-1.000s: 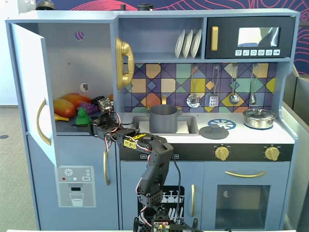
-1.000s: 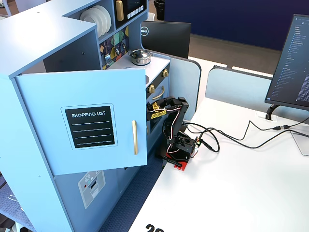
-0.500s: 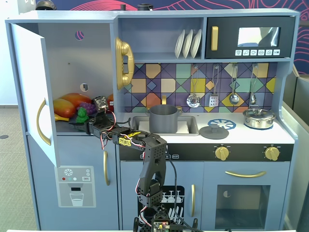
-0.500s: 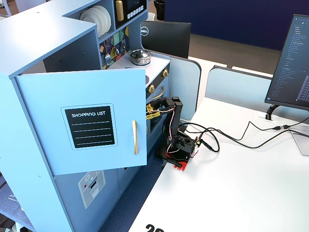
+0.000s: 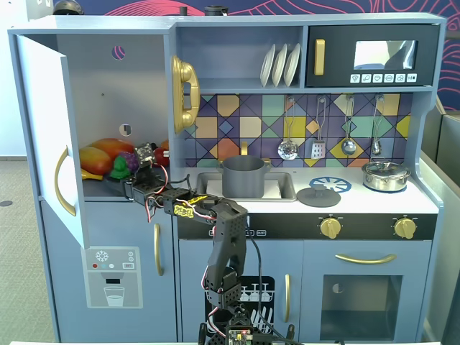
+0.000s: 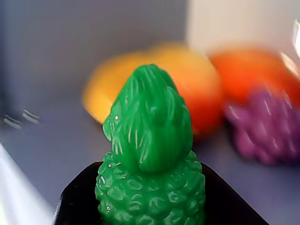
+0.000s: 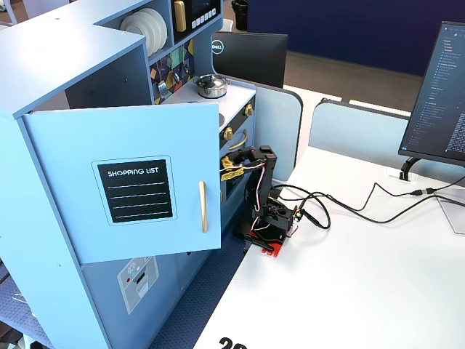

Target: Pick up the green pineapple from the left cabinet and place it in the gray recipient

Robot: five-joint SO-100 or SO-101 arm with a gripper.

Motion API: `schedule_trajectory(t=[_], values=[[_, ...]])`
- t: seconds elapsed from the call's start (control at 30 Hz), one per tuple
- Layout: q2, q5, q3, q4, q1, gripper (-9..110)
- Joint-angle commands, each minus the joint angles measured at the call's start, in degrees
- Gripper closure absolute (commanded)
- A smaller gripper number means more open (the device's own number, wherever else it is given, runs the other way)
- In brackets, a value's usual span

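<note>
The step in hand was the pick itself, inside the cabinet (image 5: 108,108): the arm (image 5: 228,237) reached from its base in front of the toy kitchen, up and in through the open door (image 5: 50,136), with the gripper (image 5: 144,159) over the shelf. In the front fixed view the pineapple (image 5: 120,167) sat on that shelf just left of the gripper, ahead of the mango (image 5: 100,154) and beside the purple grapes (image 5: 129,159).

The wrist view was filled by the pineapple (image 6: 150,159), leafy top pointing away from the camera, its bumpy body sitting between the two dark fingers (image 6: 77,201) at the bottom edge. One dark surface showed on each flank and seemed to press against the fruit, so the fingers looked closed on the pineapple, though the contact line was cropped and it could not be seen whether the fruit had left the shelf.

By my reading, the next move called for lifting clear of the shelf, drawing back out past the door edge without knocking the grapes, then swinging right of the cabinet to the pot (image 5: 243,176) in the sink.
</note>
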Motion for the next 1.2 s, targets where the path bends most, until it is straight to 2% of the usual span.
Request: schedule_trajectory(t=[0.0,0.2,0.4,0.73,0.97,1.17], values=[[16.79,0.18,3.25,3.78,-4.48,102],[39.37,-5.71,10.99,20.65,-13.71,102],[52.91,-10.90,11.69,29.97,-13.97,102],[62.14,-4.83,5.71,37.71,7.03,102],[61.00,2.20,6.50,32.70,32.43,102],[56.43,3.60,11.16,26.28,42.89,102]])
